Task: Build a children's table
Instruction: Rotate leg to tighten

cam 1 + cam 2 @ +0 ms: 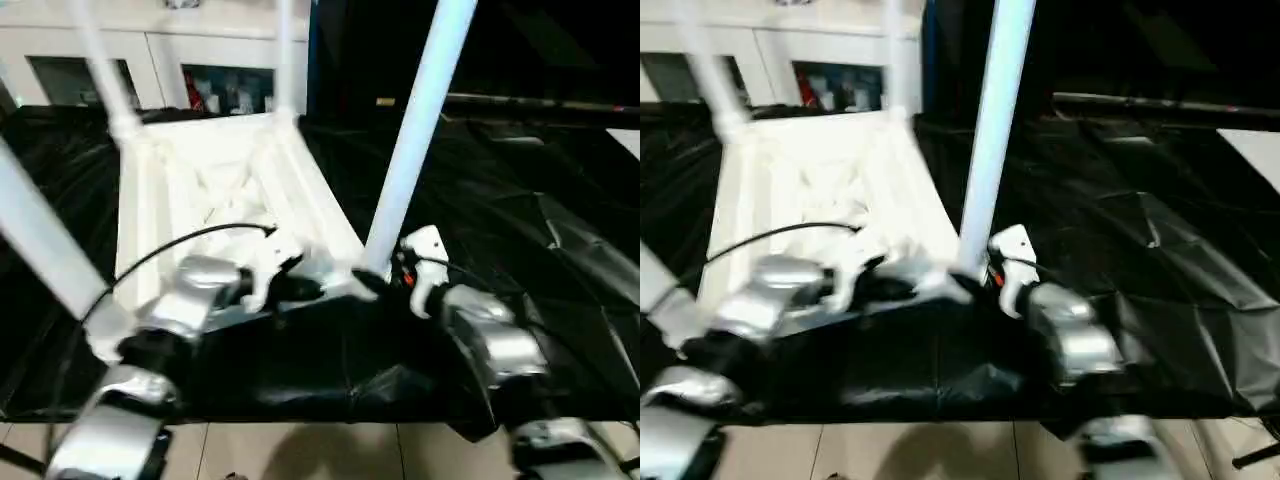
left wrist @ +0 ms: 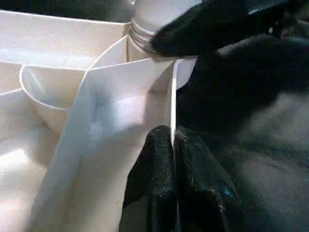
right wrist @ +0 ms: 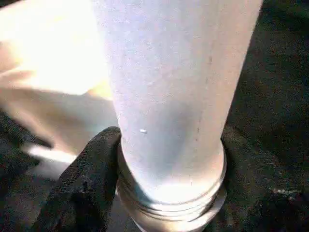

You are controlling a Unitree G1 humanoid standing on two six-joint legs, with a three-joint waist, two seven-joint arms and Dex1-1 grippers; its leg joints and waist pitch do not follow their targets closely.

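In the left eye view, the children's table top [image 1: 215, 200] lies upside down on the black-draped counter [image 1: 520, 240], ribs up, filling the centre-left of the frame. Legs already stand in the upper sockets, and another crosses the left edge. The leg [image 1: 415, 130] in hand rises from the lower-right corner socket towards the top edge. Our right end effector [image 1: 385, 272] sits at its base, lower centre, placed low where a twist would best drive the thread. Our left end effector [image 1: 285, 288] reaches the near rim just left of it, we judge to keep the top from turning.

The left wrist view shows the left fingers [image 2: 161, 183] shut on the thin rim wall, with the threaded leg end at the top of the frame entering its round socket.

In the right wrist view, two black fingers [image 3: 84, 186] of the right end effector flank the leg at its thread; we judge it gripping the leg. The thread rings remain visible, so it seems not fully seated.
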